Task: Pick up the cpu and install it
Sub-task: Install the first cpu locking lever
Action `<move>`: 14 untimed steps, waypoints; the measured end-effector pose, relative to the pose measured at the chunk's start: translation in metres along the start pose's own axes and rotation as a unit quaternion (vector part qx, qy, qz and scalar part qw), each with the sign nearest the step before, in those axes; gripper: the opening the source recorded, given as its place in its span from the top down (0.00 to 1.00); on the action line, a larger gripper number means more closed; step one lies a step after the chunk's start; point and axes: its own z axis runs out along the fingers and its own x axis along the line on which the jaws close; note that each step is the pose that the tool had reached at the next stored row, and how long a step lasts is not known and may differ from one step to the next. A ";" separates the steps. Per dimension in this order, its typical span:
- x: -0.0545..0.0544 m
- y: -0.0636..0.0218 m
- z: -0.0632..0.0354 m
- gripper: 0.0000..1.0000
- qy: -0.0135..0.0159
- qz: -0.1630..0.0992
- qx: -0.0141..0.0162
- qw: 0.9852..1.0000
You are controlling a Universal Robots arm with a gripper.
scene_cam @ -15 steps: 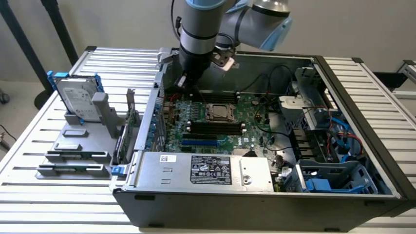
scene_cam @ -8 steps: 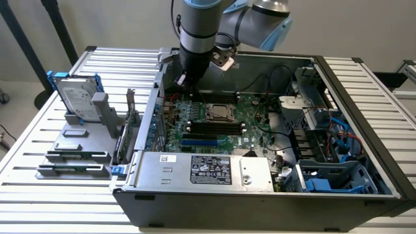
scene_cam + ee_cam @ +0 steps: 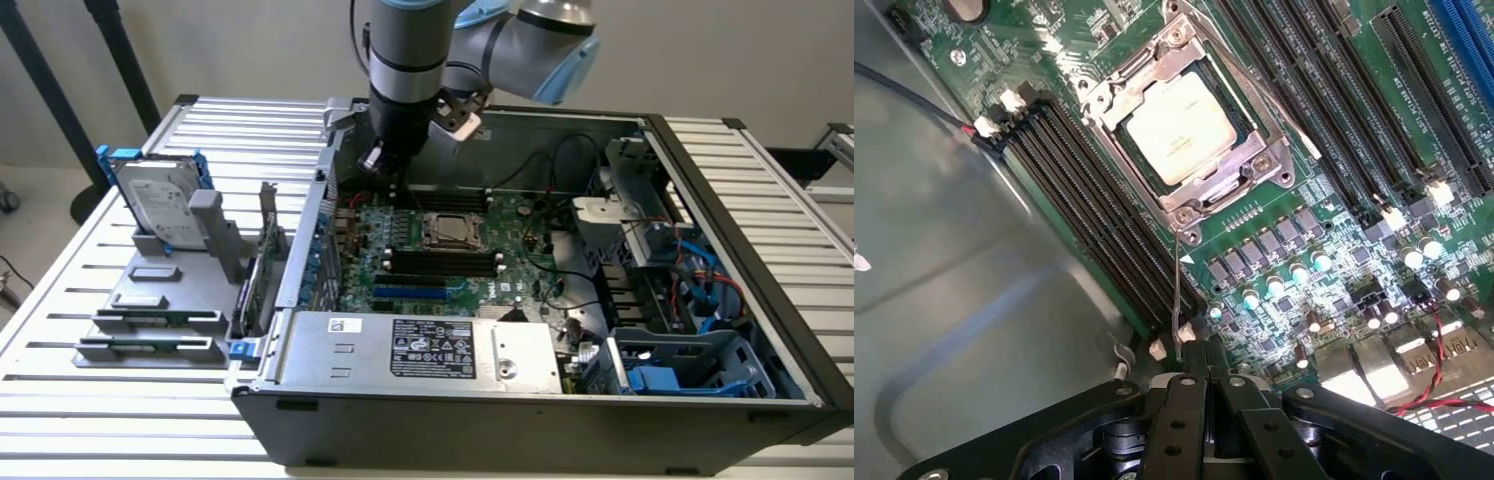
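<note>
surface: ribbed metal table [image 3: 80, 300], open computer case [image 3: 534, 420] lying on it | room: pale wall behind | cpu [image 3: 1179, 127]: seated in motherboard [image 3: 1334, 230] socket | gripper [image 3: 1194, 350]: pinched closed, low over board, tips at thin socket lever [image 3: 1175, 290]

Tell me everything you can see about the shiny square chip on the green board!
The cpu is a small, flat square with a pale silvery metal top and faint print. It lies flat in its socket on the green motherboard, inside the open computer case. A grey metal frame sits around its edges. Dark memory slots run along both sides of the socket. Nothing covers its top, and the shut gripper is apart from it, not touching.
</note>
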 end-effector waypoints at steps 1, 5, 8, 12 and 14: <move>0.000 0.0000 -0.0002 0.89 0.002 0.002 0.000 1.000; 0.001 0.0010 -0.0005 0.89 0.014 0.007 0.002 1.000; 0.002 0.0030 -0.0007 0.89 0.025 0.008 0.006 1.000; 0.005 0.0076 -0.0013 0.89 0.035 0.008 0.010 0.999; 0.007 0.0121 -0.0017 0.89 0.038 0.008 0.010 0.999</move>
